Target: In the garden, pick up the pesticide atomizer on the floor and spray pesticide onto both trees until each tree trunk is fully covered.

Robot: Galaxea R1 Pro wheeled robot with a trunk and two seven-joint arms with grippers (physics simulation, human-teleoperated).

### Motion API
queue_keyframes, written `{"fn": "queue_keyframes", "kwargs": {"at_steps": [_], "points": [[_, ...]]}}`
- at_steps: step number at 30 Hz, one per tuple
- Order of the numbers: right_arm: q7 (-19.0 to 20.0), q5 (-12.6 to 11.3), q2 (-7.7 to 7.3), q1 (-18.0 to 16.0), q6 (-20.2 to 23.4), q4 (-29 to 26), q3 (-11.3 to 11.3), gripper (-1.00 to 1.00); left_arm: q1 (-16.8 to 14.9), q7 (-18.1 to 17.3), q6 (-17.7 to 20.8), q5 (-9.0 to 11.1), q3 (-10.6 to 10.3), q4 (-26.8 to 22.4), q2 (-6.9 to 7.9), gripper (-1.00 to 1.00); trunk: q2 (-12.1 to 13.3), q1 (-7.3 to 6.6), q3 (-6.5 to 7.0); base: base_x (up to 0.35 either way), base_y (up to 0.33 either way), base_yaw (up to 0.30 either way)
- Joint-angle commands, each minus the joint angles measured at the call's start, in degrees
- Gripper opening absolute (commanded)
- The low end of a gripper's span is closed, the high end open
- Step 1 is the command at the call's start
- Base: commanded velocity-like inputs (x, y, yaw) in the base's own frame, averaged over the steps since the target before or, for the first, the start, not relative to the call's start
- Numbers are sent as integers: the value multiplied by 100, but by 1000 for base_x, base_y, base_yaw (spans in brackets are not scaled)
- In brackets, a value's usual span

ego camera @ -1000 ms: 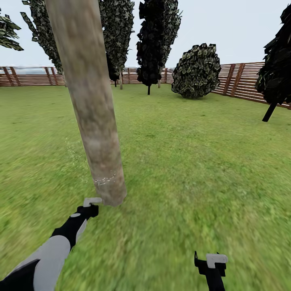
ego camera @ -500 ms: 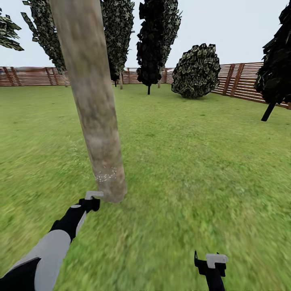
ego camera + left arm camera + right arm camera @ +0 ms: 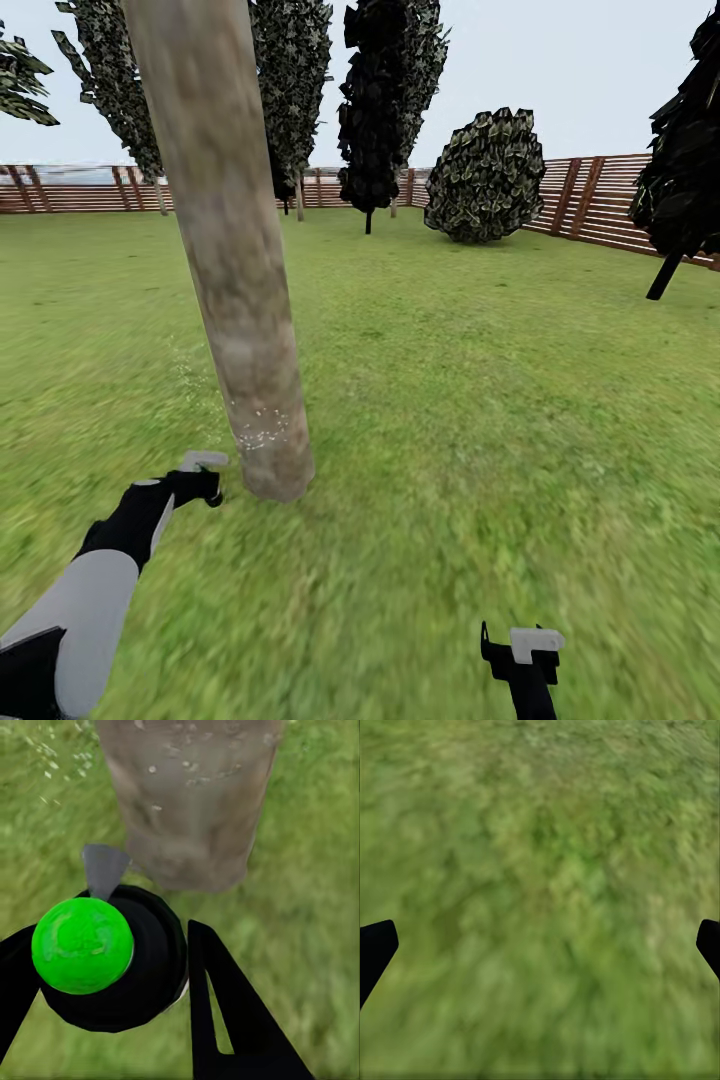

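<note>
Left tool (image 3: 112, 967) pinches the black, green-capped atomizer (image 3: 112, 960) beside the thick pale grey-brown trunk (image 3: 235, 290); aimed low, spray may miss higher bark.

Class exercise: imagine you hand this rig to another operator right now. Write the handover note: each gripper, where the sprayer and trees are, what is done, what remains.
Left gripper: shut on the sprayer, nozzle facing the near trunk close to its base.
Right gripper: open, empty, over grass.
Done: pale spray specks sit low on this trunk.
Left: most of this trunk looks bare, so cover it fully, then do the other tall tree by the fence.
</note>
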Motion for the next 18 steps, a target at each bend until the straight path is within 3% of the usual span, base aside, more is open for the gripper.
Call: {"fn": "queue_keyframes", "kwargs": {"at_steps": [1, 4, 5, 6, 8, 13, 18], "points": [[-17, 62, 1, -4, -16, 6, -44, 100, -3, -63, 48, -54, 24, -11, -13, -100, -2, -1, -5, 0, 0, 0], [-17, 62, 1, -4, -16, 6, -44, 100, -46, -64, 59, -56, 15, -19, -142, -100, -2, -1, -5, 0, 0, 0], [-17, 62, 1, -4, -16, 6, -44, 100, -188, -60, 66, -67, 11, -20, -308, -100, -2, -1, -5, 0, 0, 0], [-14, 64, 1, -4, -16, 6, -44, 100, -281, -59, 74, -69, 11, -21, -372, -100, -2, -1, -5, 0, 0, 0], [-14, 63, 1, -4, -16, 6, -44, 100, -345, -64, 109, -51, 33, -21, -343, -100, -2, -1, -5, 0, 0, 0], [-14, 61, 1, -4, -16, 6, -44, 100, -444, -67, 191, -47, 56, -20, -115, -100, -2, -1, -5, 0, 0, 0], [-17, 56, 1, -4, -16, 6, -44, 100, -505, -62, 196, -48, 24, -159, -289, -100, -2, -1, -5, 0, 0, 96]]}}
